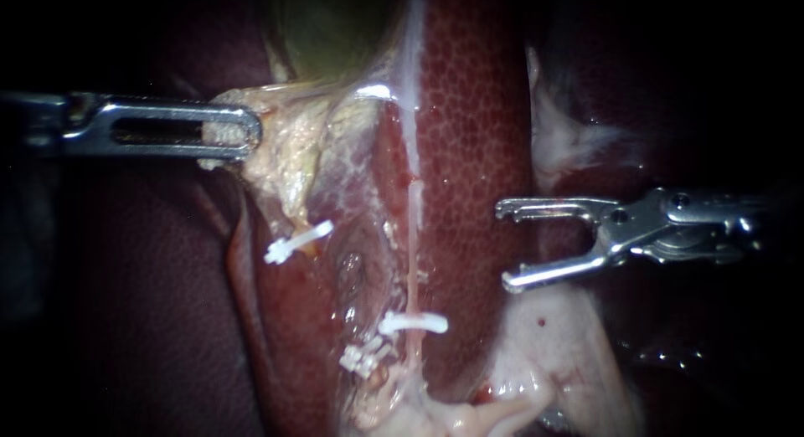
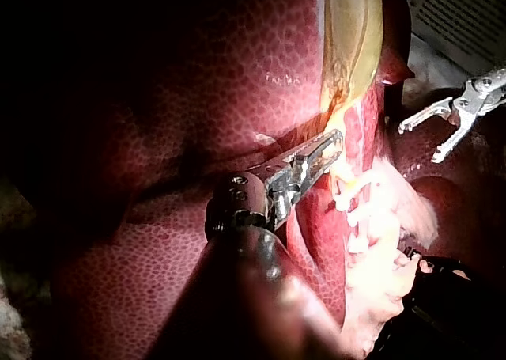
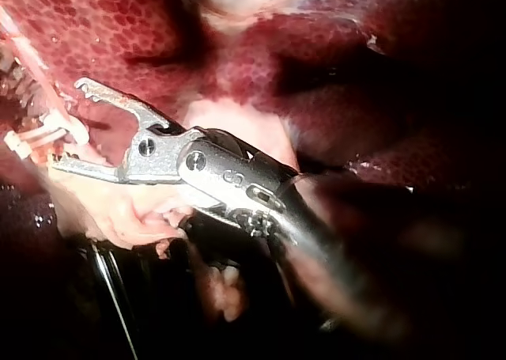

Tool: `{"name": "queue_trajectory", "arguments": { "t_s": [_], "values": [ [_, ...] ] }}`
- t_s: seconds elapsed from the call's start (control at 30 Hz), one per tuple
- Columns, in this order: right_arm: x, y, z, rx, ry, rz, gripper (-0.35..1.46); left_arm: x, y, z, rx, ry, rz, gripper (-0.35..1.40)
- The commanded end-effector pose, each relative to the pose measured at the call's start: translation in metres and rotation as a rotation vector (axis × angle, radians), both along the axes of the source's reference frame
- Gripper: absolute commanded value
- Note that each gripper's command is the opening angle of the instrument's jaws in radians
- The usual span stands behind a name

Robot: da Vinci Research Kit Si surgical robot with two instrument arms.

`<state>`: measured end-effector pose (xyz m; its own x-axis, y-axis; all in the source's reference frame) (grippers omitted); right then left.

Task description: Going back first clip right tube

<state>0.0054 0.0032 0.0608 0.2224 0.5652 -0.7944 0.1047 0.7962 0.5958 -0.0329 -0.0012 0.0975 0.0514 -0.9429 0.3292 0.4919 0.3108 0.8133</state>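
A thin pale right tube (image 1: 412, 236) runs down the liver (image 1: 477, 136), with a white clip (image 1: 413, 322) across its lower part. My right instrument (image 1: 503, 245) stands to the right of this tube, clear of it, jaws open and empty; its own view shows the right instrument (image 3: 66, 123) a short way from the white clip (image 3: 28, 142). My left instrument (image 1: 239, 136) has its slotted jaws shut on yellowish tissue (image 1: 285, 152) below the green gallbladder (image 1: 335, 27). In the left wrist view the left instrument (image 2: 336, 142) grips that same fold.
A second white clip (image 1: 297, 242) sits on the left tube, and further white clips (image 1: 362, 357) lie low beside the right tube. Pale fatty tissue (image 1: 544, 345) lies under my right instrument. A grey grille (image 2: 466, 12) shows beyond the liver.
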Motion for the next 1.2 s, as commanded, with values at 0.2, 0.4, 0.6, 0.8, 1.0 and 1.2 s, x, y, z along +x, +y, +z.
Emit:
{"name": "queue_trajectory", "arguments": {
  "t_s": [0.2,0.4,0.6,0.8,1.0,1.2],
  "values": [
    [0.0002,-0.0002,-0.0002,-0.004,0.001,-0.002,0.60,-0.0011,-0.0006,0.0030,-0.015,0.006,-0.006,-0.35],
    [0.0002,-0.0003,-0.0002,-0.004,0.001,-0.002,0.60,-0.0032,-0.0015,0.0067,-0.012,0.016,0.027,-0.35],
    [0.0002,-0.0003,-0.0002,-0.004,0.001,-0.001,0.60,-0.0056,-0.0022,0.0086,-0.012,0.022,0.054,-0.35],
    [0.0003,-0.0004,-0.0003,-0.003,0.002,-0.001,0.60,-0.0068,-0.0027,0.0090,-0.005,0.017,0.060,-0.35],
    [0.0004,-0.0004,-0.0004,-0.003,0.003,0.000,0.60,-0.0069,-0.0027,0.0090,-0.004,0.015,0.062,-0.35],
    [0.0005,-0.0005,-0.0005,-0.003,0.003,0.000,0.60,-0.0069,-0.0027,0.0090,-0.004,0.014,0.062,-0.35]
  ]
}}
